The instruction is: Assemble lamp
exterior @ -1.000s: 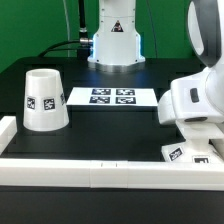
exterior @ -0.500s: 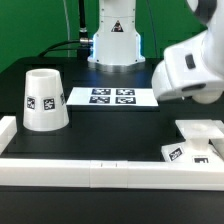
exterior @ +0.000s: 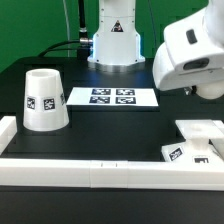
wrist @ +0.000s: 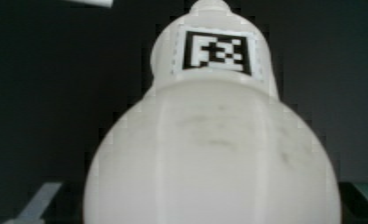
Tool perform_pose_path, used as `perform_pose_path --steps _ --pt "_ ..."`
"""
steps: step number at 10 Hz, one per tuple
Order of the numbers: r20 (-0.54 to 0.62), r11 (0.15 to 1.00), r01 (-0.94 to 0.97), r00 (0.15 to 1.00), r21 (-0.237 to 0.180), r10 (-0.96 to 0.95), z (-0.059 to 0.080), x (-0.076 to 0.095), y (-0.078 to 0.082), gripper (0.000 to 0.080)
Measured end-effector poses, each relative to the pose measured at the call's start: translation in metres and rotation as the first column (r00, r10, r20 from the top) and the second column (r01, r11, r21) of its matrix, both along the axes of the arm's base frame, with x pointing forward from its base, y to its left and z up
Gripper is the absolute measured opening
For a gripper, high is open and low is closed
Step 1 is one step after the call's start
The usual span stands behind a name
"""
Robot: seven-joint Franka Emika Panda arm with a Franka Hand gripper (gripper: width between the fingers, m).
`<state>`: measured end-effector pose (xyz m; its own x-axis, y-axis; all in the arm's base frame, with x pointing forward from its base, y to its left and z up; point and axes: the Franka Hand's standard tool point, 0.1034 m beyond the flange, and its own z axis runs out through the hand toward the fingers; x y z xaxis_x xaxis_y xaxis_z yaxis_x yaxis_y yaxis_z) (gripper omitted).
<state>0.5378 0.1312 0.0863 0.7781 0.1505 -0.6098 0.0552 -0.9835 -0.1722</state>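
Exterior view shows the black surface [exterior: 110, 125] carrying the shade [exterior: 44, 100], standing at that view's left, and the square base [exterior: 200, 135] at its right. Wrist view: the hand [wrist: 202, 202] grasps the bulb [wrist: 207, 140], one finger on either side.

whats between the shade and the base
Between shade and base there is only bare black table, as the exterior view shows. The marker board lies just behind that stretch, not in it.

Open black table [exterior: 110, 130] fills the frame's centre; the shade [exterior: 44, 98] (left), base [exterior: 205, 130] (lower right) and front rail [exterior: 100, 172] hem it.
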Motion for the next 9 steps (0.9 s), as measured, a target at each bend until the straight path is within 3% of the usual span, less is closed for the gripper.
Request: perform_pose_path --steps 1,2,5,6,7,8,9 --pt "0.039 1.000 0.006 0.999 -0.005 -0.006 0.003 -0.006 -0.002 0.0576" --pt "0.092 1.000 -0.006 0.996 0.012 0.005 0.005 0.001 -0.007 0.0576" --pt "0.244 1.000 0.009 0.970 0.025 -0.015 0.061 0.035 -0.025 0.0576" --pt "0.281 1.000 0.014 0.959 0.027 -0.021 0.072 0.043 -0.027 0.0576" --pt "0.397 0.999 0.031 0.917 0.029 -0.040 0.068 0.055 -0.027 0.0576" --pt "0.436 0.999 0.036 0.899 0.026 -0.044 0.068 0.051 -0.028 0.0576" --pt "0.512 0.999 0.047 0.857 0.028 -0.055 0.068 0.057 -0.029 0.0576"
